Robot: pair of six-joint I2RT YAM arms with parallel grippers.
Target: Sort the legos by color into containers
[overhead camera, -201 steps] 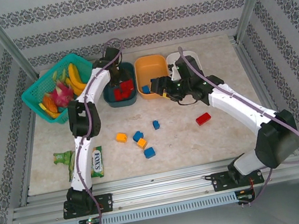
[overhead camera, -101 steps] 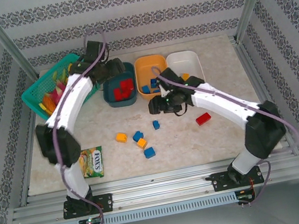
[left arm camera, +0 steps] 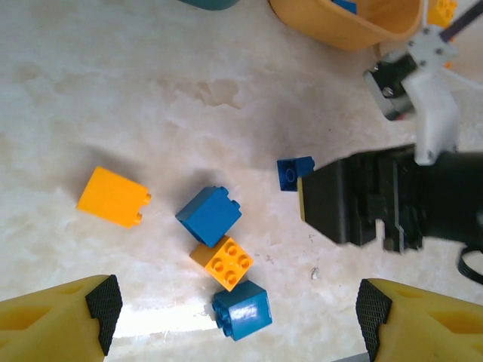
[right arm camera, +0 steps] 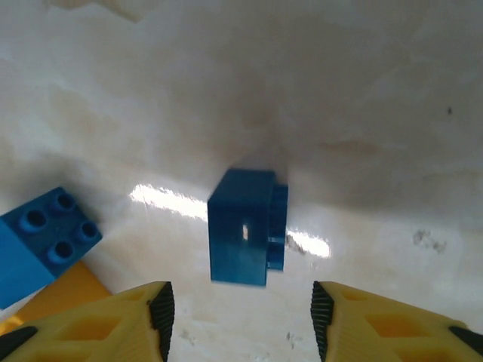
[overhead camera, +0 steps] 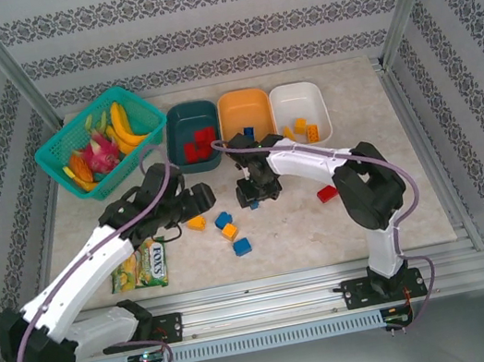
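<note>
Alignment for a pick, seemingly: right claw spread wide and empty, small blue lego lying on its side squarely beneath the gap between its fingers — flat faces offered for the squeeze. Likewise left claw: agape, gripping nothing, loose blue and orange-yellow legos just below it, orange container farther beyond, blue pieces inside. Hard glossy plastic, boxy, studded; tabletop polished, marbled, glare-streaked.

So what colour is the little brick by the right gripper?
Blue. The brick shows best in the right wrist view, just ahead of the open right gripper.
</note>
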